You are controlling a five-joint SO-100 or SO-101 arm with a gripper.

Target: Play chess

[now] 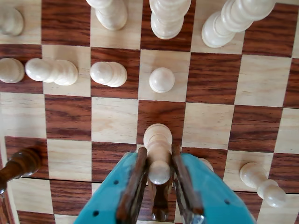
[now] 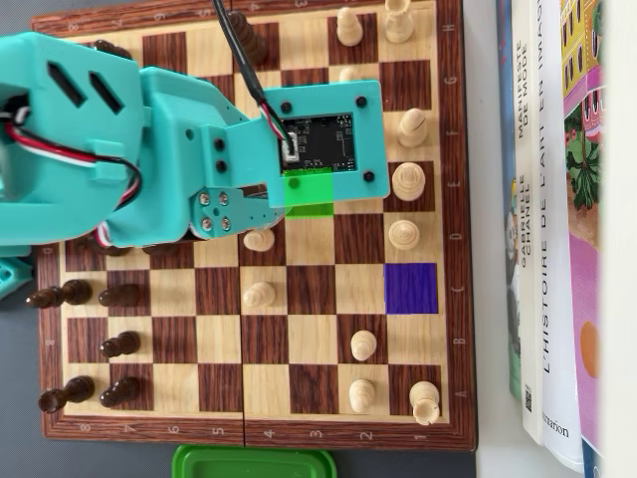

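Observation:
In the wrist view my gripper (image 1: 159, 179) is shut on a light wooden chess piece (image 1: 158, 144). Its round head sits between the brown pads (image 1: 135, 182) and its base points at a dark square of the chessboard (image 1: 210, 77). I cannot tell whether the base touches the board. In the overhead view the teal arm (image 2: 179, 149) covers the upper left of the board (image 2: 299, 344) and hides the gripper and the held piece. A green square marker (image 2: 307, 192) shows at the wrist camera mount. A purple square (image 2: 410, 288) marks a board square at the right.
Light pieces (image 1: 161, 79) (image 1: 108, 73) stand ahead of the gripper,, (image 1: 166, 18), and one at the right (image 1: 262, 183). A dark piece (image 1: 18, 165) is at the left. Overhead, dark pieces (image 2: 119, 295) line the left, books (image 2: 557, 219) lie right, a green lid (image 2: 254, 463) below.

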